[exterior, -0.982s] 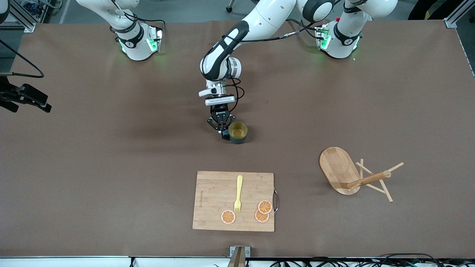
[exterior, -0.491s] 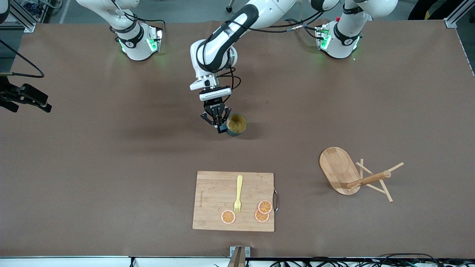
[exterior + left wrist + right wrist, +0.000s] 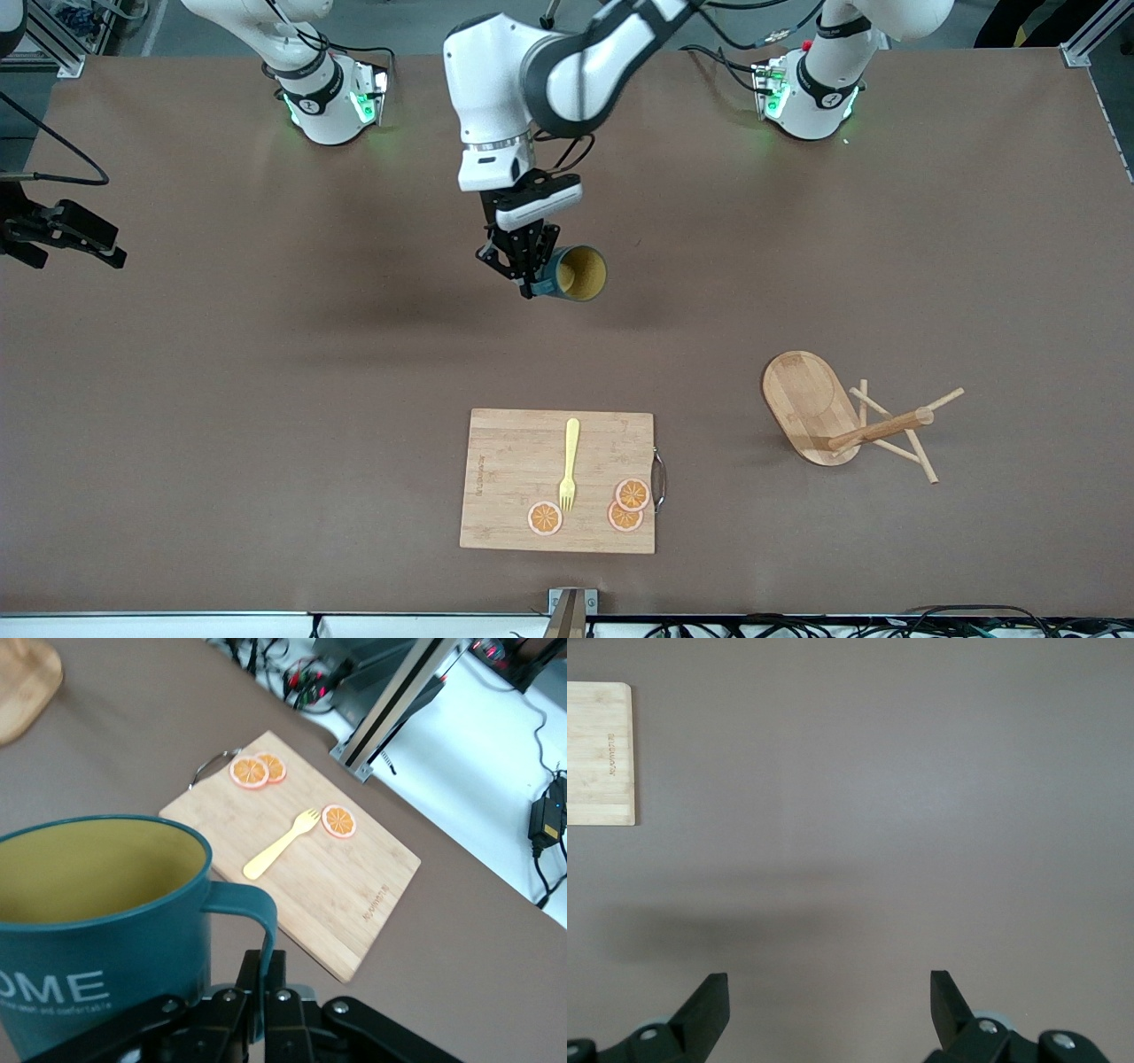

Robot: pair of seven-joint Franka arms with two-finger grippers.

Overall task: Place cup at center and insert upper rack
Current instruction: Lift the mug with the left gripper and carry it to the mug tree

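The dark teal cup with a yellow inside hangs tilted in the air over the middle of the table, its mouth turned toward the front camera. My left gripper is shut on its loop handle; the left wrist view shows the cup with white lettering and the gripper pinching the handle. The wooden upper rack stands upright toward the left arm's end of the table, with post pointing up and pegs sticking out. My right gripper is open and empty over bare table; it shows at the left edge of the front view.
A bamboo cutting board lies near the front edge, with a yellow fork and three orange slices on it. It also shows in the left wrist view. My black right gripper juts in at the right arm's end.
My left gripper has lifted the cup off the table and tipped it from upright to tilted, shifting it slightly toward the robots' bases. The rack and board have not moved.
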